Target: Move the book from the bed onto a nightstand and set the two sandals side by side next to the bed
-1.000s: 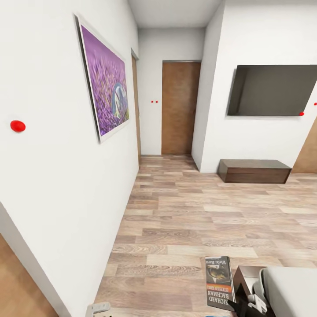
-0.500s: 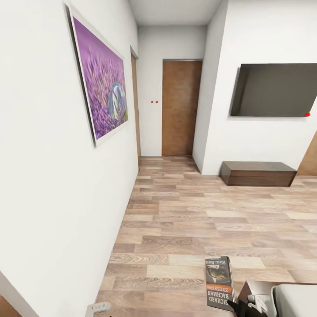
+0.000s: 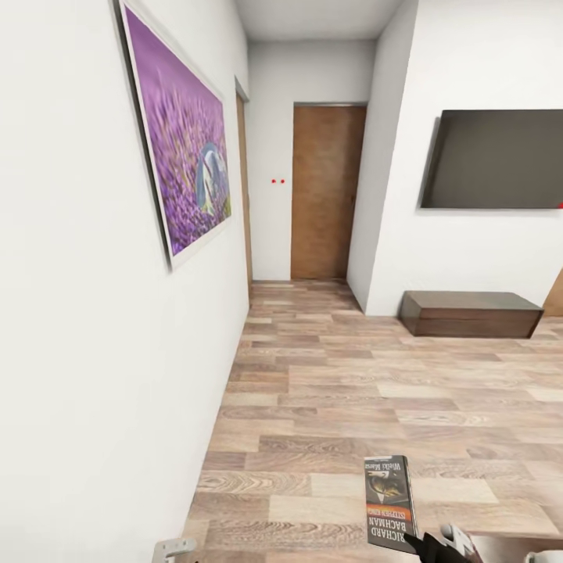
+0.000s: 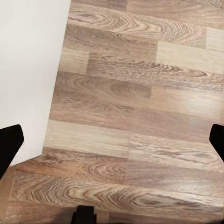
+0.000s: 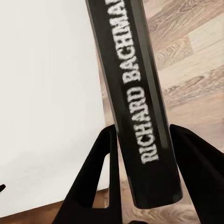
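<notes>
From the head camera, the book point(image 3: 390, 503) is held roughly flat at the near right, its cover facing the camera with the lettering upside down, gripped at its near lower corner by the right gripper point(image 3: 438, 545). Beneath it lies the wood-plank floor point(image 3: 352, 391). A white wall point(image 3: 86, 352) runs along the left and carries the purple lavender picture point(image 3: 184, 148). Far ahead a brown door point(image 3: 327, 191) closes the corridor; to the right a dark screen point(image 3: 500, 160) hangs on the wall above a long low dark-wood sideboard point(image 3: 469, 313). A bit of the left gripper point(image 3: 173, 549) shows at the near left edge. In the left wrist camera, the two black fingertips point(image 4: 10, 143) of the left gripper point(image 4: 112, 144) sit far apart at opposite edges, spread wide with nothing between them, over the plank floor point(image 4: 135, 107) beside a white wall point(image 4: 28, 60). In the right wrist camera, the right gripper point(image 5: 147, 154) has its black fingers point(image 5: 100, 163) pressed on both sides of the book point(image 5: 137, 93), whose dark spine reads "RICHARD BACHMAN"; a white wall point(image 5: 46, 102) lies on one side and floor planks point(image 5: 191, 60) on the other.
</notes>
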### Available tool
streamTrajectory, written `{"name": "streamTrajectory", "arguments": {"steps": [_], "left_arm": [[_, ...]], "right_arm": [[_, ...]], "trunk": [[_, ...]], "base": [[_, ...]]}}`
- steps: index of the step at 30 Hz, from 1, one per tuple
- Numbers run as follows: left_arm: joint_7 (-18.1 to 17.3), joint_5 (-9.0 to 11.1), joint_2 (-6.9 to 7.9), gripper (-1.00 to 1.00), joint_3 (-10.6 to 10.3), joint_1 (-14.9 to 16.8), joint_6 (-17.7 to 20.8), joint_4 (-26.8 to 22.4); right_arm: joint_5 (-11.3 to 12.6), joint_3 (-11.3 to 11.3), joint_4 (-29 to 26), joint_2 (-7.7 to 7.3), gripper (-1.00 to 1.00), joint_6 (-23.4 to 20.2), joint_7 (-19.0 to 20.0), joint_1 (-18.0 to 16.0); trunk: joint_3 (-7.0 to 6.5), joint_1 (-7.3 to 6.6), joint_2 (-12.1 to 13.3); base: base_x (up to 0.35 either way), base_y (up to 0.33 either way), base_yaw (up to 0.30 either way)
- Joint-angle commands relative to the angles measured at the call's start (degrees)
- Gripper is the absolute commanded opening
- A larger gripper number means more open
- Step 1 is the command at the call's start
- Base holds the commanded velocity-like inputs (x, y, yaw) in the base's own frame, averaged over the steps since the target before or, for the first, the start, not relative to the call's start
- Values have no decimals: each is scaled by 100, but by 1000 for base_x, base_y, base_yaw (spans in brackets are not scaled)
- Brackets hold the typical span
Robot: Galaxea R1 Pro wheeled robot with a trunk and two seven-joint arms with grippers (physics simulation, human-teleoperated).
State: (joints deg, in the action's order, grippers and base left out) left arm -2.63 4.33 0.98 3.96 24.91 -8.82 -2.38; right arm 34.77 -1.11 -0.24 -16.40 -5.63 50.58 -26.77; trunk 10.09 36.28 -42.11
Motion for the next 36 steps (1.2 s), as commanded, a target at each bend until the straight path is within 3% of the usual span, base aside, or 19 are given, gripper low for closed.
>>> {"name": "streamTrajectory", "arguments": {"steps": [1,23,36], "left_arm": [[-27,42,-1,100,35,5,-14,8],[-27,41,-2,100,35,5,-14,10],[-27,41,-2,100,35,5,-14,10]], "right_arm": [[65,14,-3,-1,-100,-61,22,-4],[65,14,-3,1,-100,-63,34,-4],[65,14,-3,3,-100,-65,39,-4]], "trunk": [[8,4,-6],[8,4,-6],[8,4,-6]], "base": [[315,67,0],[70,8,-24],[246,43,-1]]}}
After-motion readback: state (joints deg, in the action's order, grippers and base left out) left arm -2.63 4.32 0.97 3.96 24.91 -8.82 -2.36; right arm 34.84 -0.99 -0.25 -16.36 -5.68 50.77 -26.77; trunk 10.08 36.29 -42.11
